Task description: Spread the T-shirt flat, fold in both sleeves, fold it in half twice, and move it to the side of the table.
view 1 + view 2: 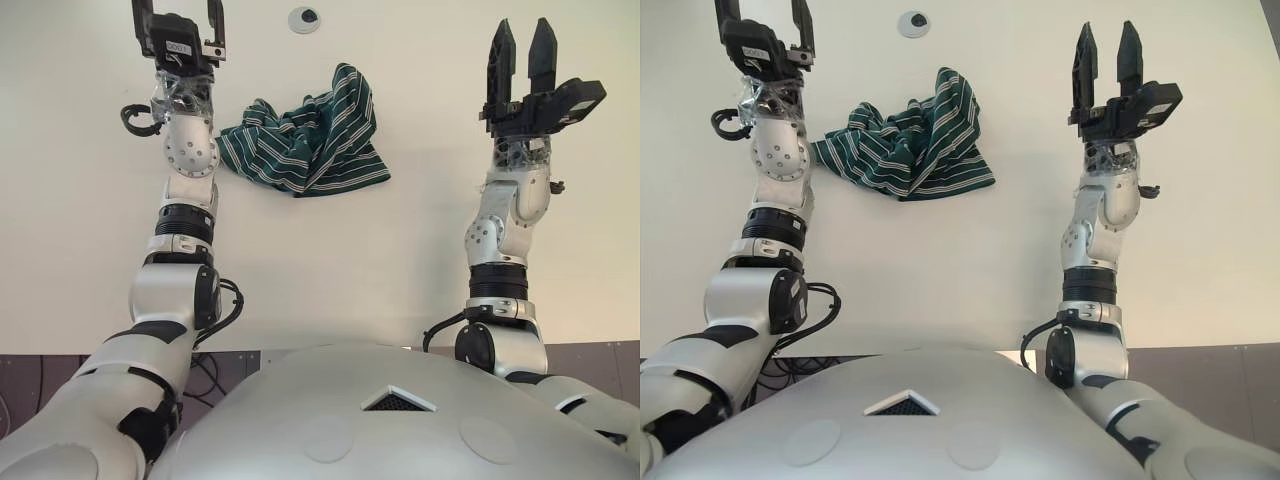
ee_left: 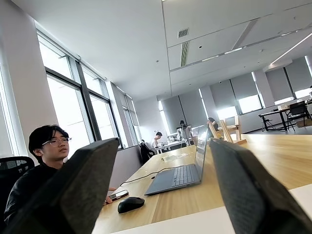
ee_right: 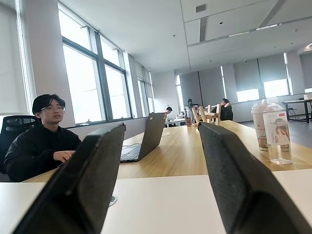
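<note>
Left eye view is showing the green striped T-shirt lying crumpled on the table between the left gripper and right gripper, both gaping open. Right wrist view is catching two cups.

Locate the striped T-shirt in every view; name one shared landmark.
Left eye view: T-shirt, crumpled, upper centre.
Right eye view: T-shirt, upper centre-left.
Left wrist view: faces the room, away from it.
Right wrist view: likewise.
Landmark: round white disc just beyond the T-shirt in both eye views.
</note>
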You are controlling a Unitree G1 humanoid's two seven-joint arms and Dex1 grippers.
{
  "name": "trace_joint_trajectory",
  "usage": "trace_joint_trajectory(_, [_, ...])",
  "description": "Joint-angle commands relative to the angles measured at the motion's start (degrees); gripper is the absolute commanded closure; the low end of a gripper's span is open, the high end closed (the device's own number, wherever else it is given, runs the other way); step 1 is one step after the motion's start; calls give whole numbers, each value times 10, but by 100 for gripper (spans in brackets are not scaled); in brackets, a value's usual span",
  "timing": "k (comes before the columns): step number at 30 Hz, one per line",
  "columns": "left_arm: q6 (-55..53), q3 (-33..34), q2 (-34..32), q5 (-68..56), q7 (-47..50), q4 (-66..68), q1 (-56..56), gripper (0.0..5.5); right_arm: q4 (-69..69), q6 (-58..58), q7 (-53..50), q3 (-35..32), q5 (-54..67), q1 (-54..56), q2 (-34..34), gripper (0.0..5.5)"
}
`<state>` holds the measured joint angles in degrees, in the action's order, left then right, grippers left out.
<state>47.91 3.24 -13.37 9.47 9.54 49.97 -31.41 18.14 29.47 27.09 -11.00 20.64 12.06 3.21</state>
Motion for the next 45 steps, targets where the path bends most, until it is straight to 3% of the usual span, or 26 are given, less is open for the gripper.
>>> trace_joint_trajectory(1, [2, 0, 1, -7, -9, 3, -8, 210, -6, 3, -6, 2, -7, 4, 5, 277])
trace_joint_trajectory(34, [0, 1, 4, -26, -38, 5, -9, 210, -3, 2, -15, 13, -17, 2, 2, 277])
trace_joint_trajectory(45, [15, -11, 19, -123, -209, -22, 11, 210, 43, 32, -19, 67, -96, 19, 2, 277])
